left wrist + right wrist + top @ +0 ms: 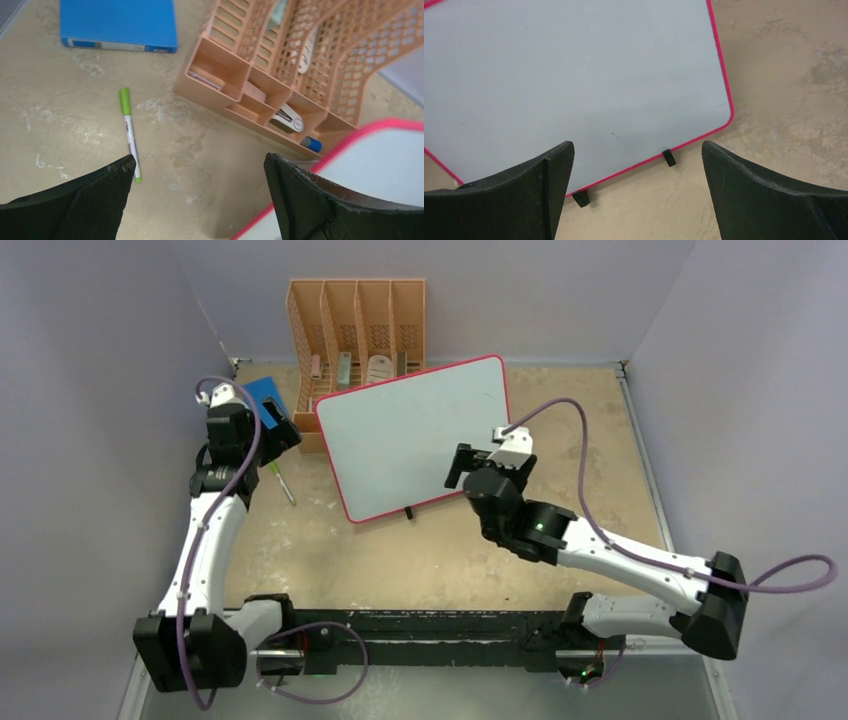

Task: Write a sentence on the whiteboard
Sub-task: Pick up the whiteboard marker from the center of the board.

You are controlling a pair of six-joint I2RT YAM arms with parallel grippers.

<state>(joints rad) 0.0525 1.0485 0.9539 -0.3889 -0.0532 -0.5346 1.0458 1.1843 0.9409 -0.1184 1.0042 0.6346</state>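
Observation:
The whiteboard, glossy white with a red-pink rim, stands tilted on two small black feet at the table's middle. No sentence shows on its face; it looks blank. A green-capped marker lies on the table left of the board, loose. My left gripper hangs open above the table, with the marker by its left finger and the board's corner by its right. My right gripper is open and empty over the board's near right part. In the right wrist view its jaws straddle the board's lower edge.
An orange desk organiser with small items stands behind the board against the back wall; its trays hold a stapler and a blue-capped item. A blue flat book lies at the back left. Grey walls close both sides.

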